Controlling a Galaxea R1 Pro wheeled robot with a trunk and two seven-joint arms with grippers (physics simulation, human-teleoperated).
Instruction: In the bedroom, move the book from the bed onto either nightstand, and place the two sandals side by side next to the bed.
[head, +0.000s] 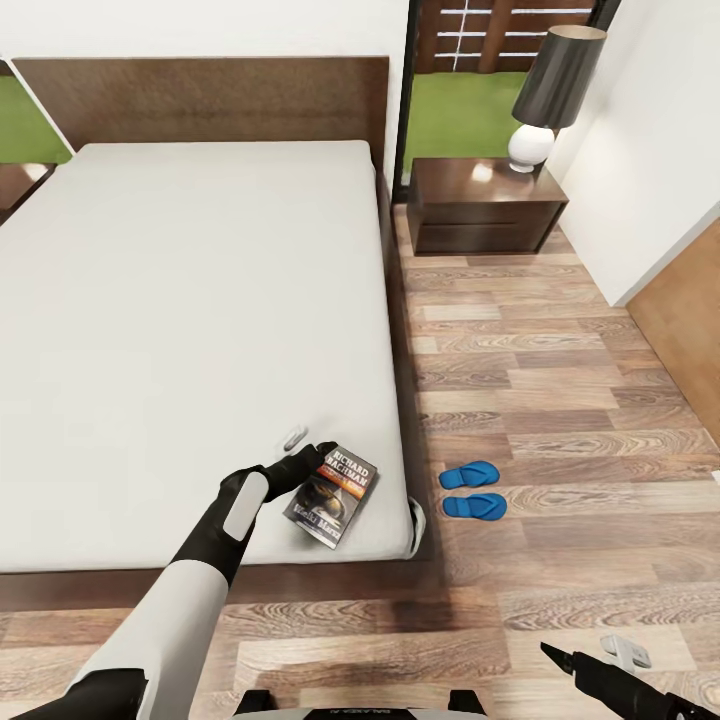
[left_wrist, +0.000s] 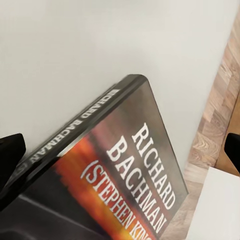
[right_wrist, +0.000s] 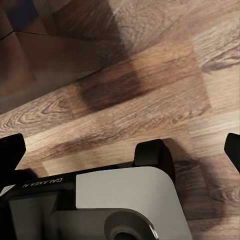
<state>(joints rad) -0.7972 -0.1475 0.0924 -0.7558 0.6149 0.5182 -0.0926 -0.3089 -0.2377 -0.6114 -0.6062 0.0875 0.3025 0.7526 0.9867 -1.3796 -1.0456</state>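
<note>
My left gripper (head: 308, 455) is at the book (head: 332, 493), at the edge of it that points toward the headboard. One dark finger reaches the cover there, but from the head camera I cannot tell if the jaws are closed on the book or only touching it. In the left wrist camera the book (left_wrist: 125, 175) lies close in front of the gripper, and the two dark fingertips (left_wrist: 10, 155) stand wide at both borders of the picture, so the jaws look well apart. I read "RICHARD BACHMAN" in white letters above an orange band.

My right gripper (head: 600, 655) is low at the near right corner of the head view, above the wood floor (head: 560, 380). I see two dark fingers with a gap between them, and nothing between them. The right wrist camera looks down at the floor (right_wrist: 125, 75) and at a part of the robot base (right_wrist: 125, 200).

The book lies flat on the bed (head: 200, 300), near the foot corner on the right side, a little turned. The two blue sandals (head: 472, 490) lie on the floor just beside that corner, one next to the other, almost parallel. The nightstand (head: 485, 205) stands beside the headboard, with a lamp (head: 555, 90) on it.
</note>
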